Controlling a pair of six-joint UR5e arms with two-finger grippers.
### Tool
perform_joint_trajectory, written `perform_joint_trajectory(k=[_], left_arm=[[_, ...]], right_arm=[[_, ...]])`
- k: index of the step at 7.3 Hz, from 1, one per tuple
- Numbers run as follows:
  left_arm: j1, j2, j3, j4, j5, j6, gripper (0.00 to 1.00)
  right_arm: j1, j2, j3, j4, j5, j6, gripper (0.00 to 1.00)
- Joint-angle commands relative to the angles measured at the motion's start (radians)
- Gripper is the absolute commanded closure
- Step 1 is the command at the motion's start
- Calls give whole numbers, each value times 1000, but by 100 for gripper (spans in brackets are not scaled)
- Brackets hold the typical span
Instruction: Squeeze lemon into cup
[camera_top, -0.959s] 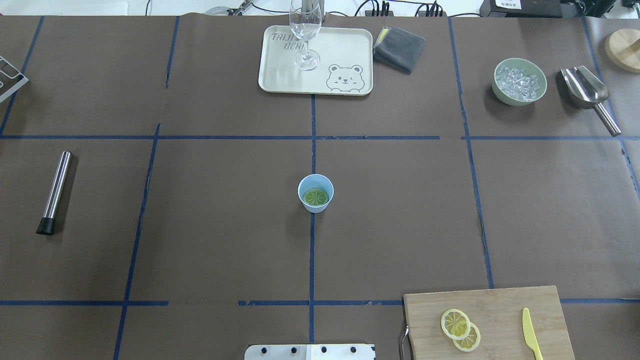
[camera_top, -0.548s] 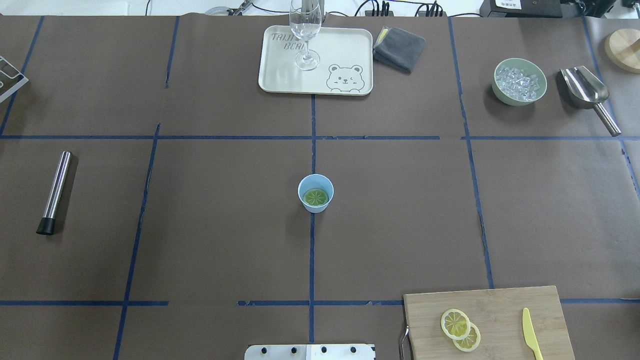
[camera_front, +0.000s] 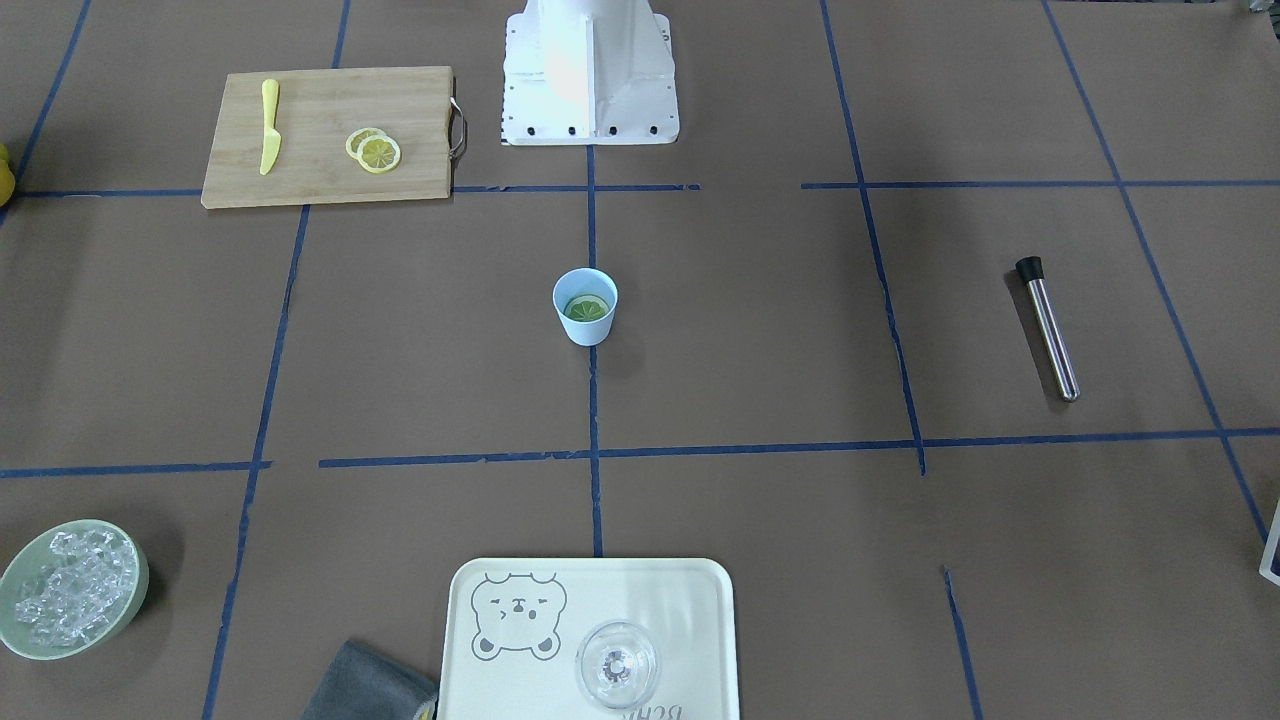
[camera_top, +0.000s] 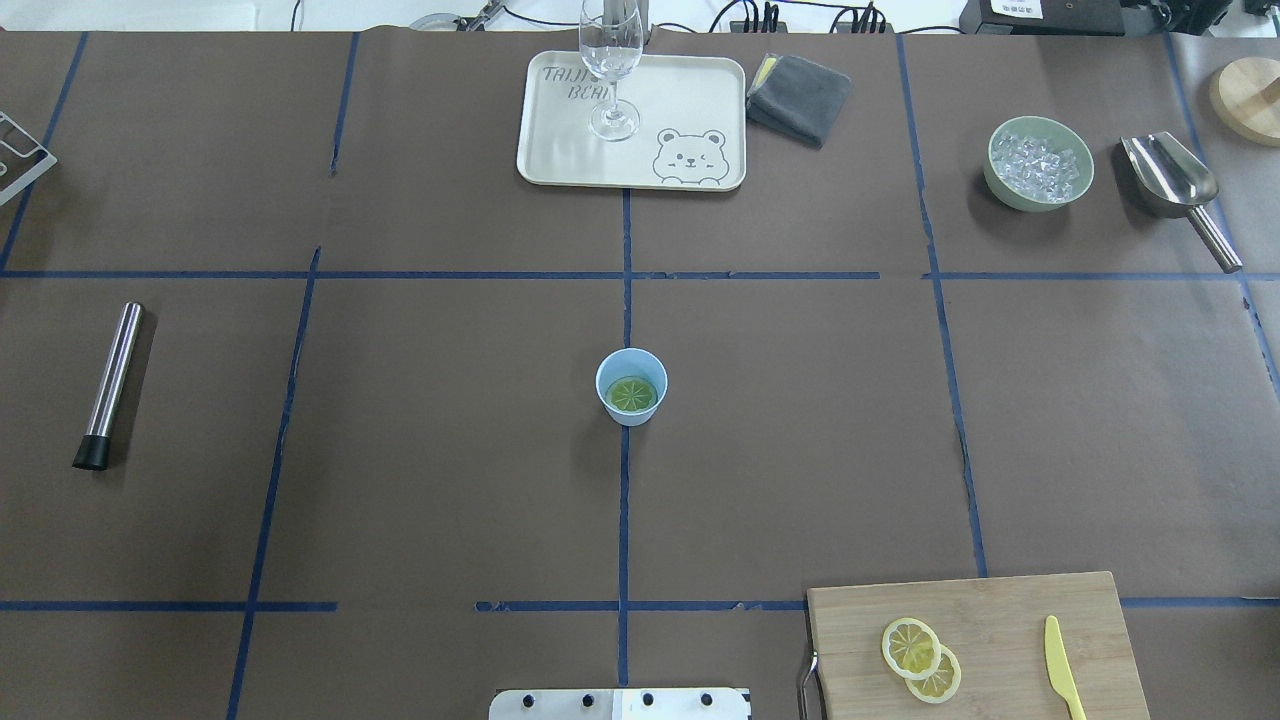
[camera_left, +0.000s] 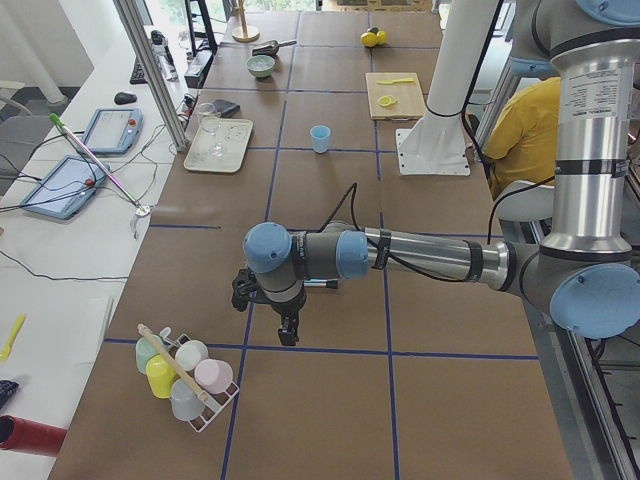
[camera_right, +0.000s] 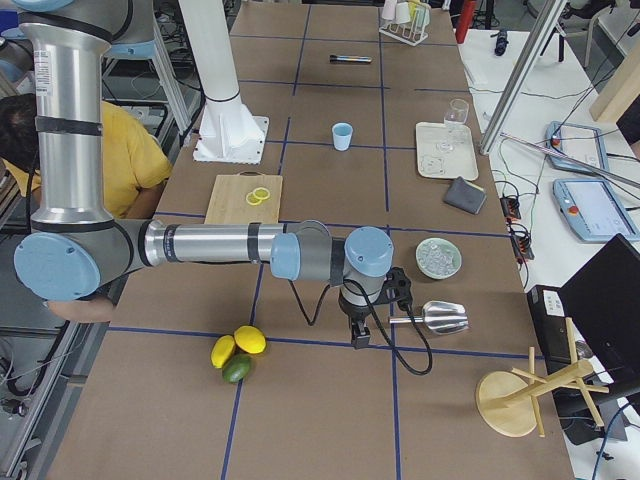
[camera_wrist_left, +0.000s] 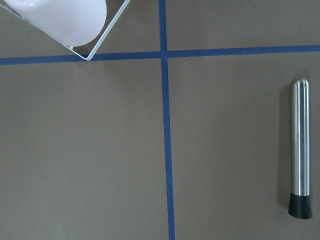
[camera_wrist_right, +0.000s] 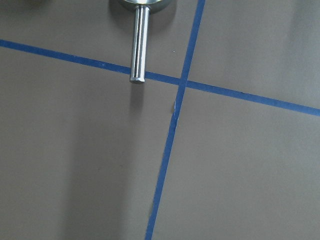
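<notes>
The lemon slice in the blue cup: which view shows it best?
The overhead exterior view: it looks down into the cup, so the lemon slice shows clearly. The front-facing view shows it smaller. In the side views the cup is tiny and the slice cannot be made out. The wrist views miss the cup.

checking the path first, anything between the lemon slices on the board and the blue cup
Nothing visible: only bare table lies between the lemon slices on the board and the cup, which already holds one slice.
</notes>
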Motion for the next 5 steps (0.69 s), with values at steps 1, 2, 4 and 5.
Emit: perform_joint_trajectory(k=[1,2,4,5], left_arm=[[1,-3,-1,-7,0,4,0],[1,-10,-1,-7,0,2,0],[1,-11,-7,-7,0,2,0],[1,-13,-15,-4,0,1,0]], right_arm=[[-11,-8,1,1,9,24,0],[-11,-8,3,1,14,26,0],[-11,-8,-2,6,3,24,0],[-11,-9,-1,6,3,24,0]])
